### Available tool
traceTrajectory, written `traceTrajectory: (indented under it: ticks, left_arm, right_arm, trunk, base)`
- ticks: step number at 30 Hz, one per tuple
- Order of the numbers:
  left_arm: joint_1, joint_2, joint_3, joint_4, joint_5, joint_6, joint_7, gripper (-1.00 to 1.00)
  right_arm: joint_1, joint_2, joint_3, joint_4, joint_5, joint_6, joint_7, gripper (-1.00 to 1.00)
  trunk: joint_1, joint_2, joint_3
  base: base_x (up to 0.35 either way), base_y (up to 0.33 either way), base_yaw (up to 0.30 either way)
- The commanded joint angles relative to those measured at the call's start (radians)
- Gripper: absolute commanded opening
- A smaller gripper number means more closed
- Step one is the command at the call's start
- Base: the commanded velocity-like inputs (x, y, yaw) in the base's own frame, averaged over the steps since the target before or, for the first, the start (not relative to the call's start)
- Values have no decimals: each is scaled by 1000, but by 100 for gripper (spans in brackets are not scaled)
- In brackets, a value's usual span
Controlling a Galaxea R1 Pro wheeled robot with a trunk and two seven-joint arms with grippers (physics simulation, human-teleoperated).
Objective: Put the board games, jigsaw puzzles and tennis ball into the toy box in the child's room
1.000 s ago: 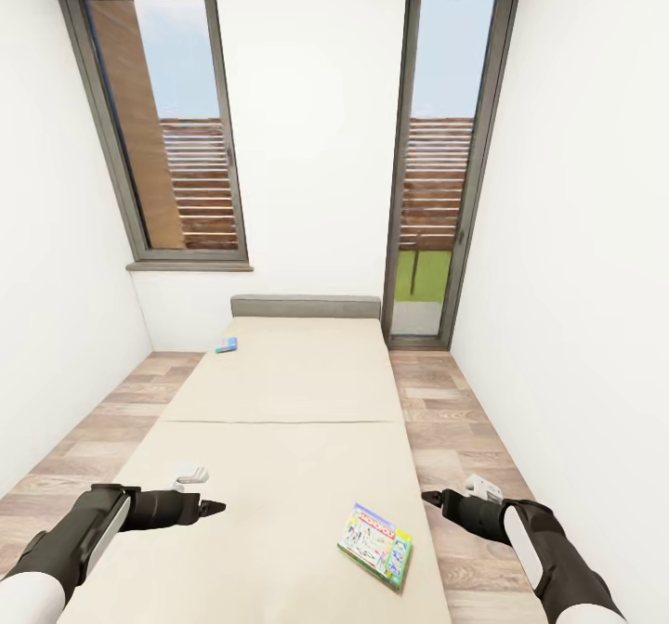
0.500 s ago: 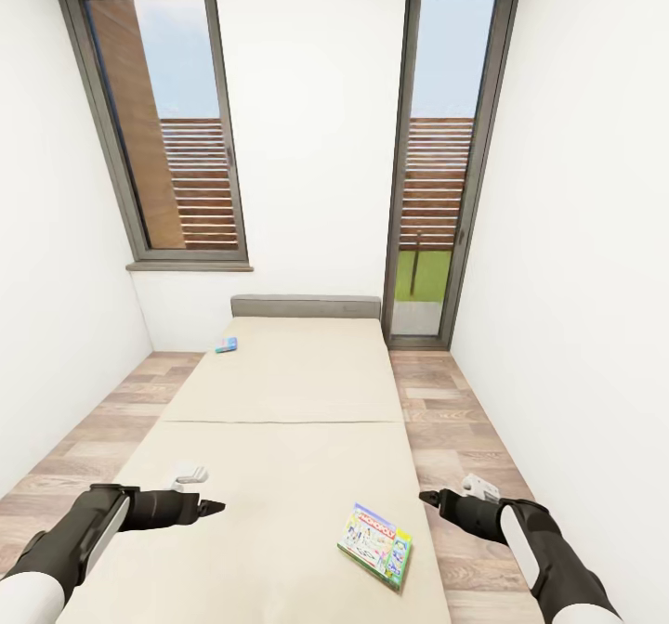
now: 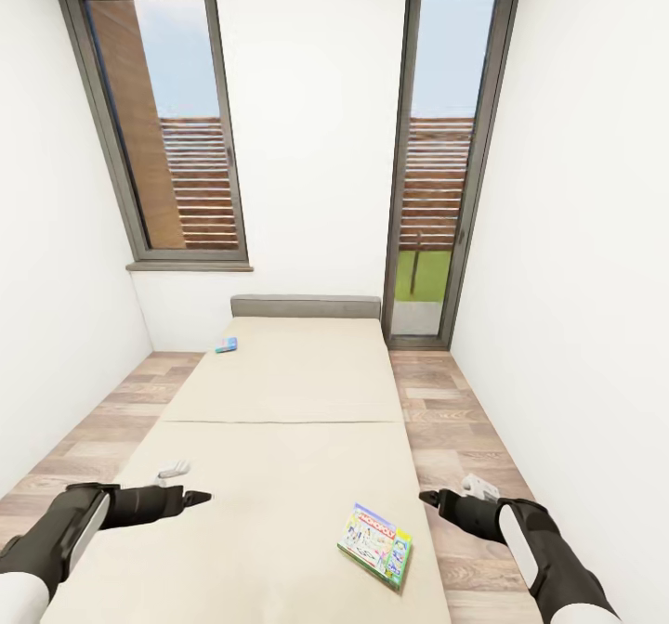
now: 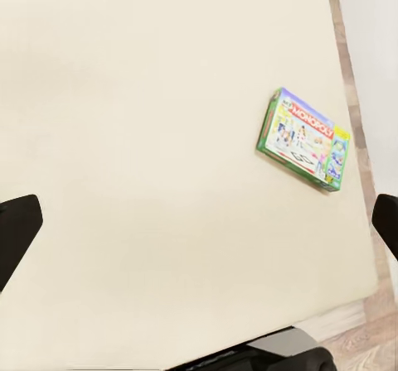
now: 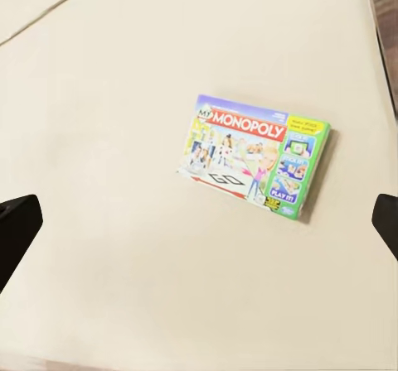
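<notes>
Your left arm has pulled back toward the lower left corner of the head view since half a second ago: the left claw (image 3: 190, 496) now sits further left and slightly higher over the bed (image 3: 279, 392), while the right claw (image 3: 429, 497) holds the same spot at the lower right, just past the mattress edge above the wooden floor (image 3: 446, 438). The camera has not shifted; windows and walls line up as before. In both wrist views the fingertips show only at the far edges of the frame, so both claws stand wide and hold nothing. The green-edged board game (image 3: 375, 543) lies flat and untouched on the mattress near its right edge, low in the head view and closer to your right claw; the right wrist view has it (image 5: 257, 157) a little above centre, its printed face up. The blue board game (image 3: 226, 345) rests far up the bed near the grey headboard (image 3: 305, 306), left of centre. Nothing is gathered yet, and the left arm's retreat suggests you are clearing room for the right arm to take the near box.
</notes>
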Motion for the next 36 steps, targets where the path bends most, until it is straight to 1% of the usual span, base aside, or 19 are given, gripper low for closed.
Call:
traceTrajectory:
  ticks: [1,5,10,13,14,15,21,24,27,35,36]
  left_arm:
    - [-1,6,10,0,1,14,-4,100]
    - [-10,28,27,-1,2,49,-5,100]
    - [-49,40,35,0,0,89,1,100]
    - [-67,42,39,0,0,100,3,100]
    - [-75,42,41,0,0,104,4,100]
    - [-77,41,42,0,0,106,5,100]
    - [-85,40,44,0,-1,110,9,100]
    - [-86,40,45,1,-1,111,9,100]
    - [-87,39,45,1,-2,111,9,100]
    - [-88,39,45,1,0,108,7,100]
    - [-88,39,45,1,0,107,7,100]
  right_arm:
    - [0,1,-3,0,-1,6,-1,100]
    - [-1,1,-2,5,-2,11,-37,100]
    - [-20,3,-2,7,-7,42,-121,100]
    - [-54,5,-2,9,-9,84,-177,100]
    - [-80,8,-2,11,-10,114,-213,100]
    - [-92,9,-2,13,-10,126,-230,100]
    - [-162,18,-2,63,-9,157,-308,100]
    - [-193,21,-2,99,-7,163,-334,100]
    - [-212,26,-2,121,-6,166,-350,100]
    - [-237,64,1,139,0,169,-368,100]
    - [-248,71,4,141,0,169,-374,100]
  trunk:
    - [0,-1,-1]
    - [0,-1,-1]
    - [0,-1,-1]
    - [0,-1,-1]
    - [0,-1,-1]
    - [0,-1,-1]
    - [0,-1,-1]
    - [0,-1,-1]
    - [0,-1,-1]
    - [0,-1,-2]
    - [0,-1,-2]
  base:
    - [0,0,0]
    - [0,0,0]
    - [0,0,0]
    - [0,0,0]
    - [0,0,0]
    - [0,0,0]
    - [0,0,0]
    - [0,0,0]
    - [0,0,0]
    - [0,0,0]
    - [0,0,0]
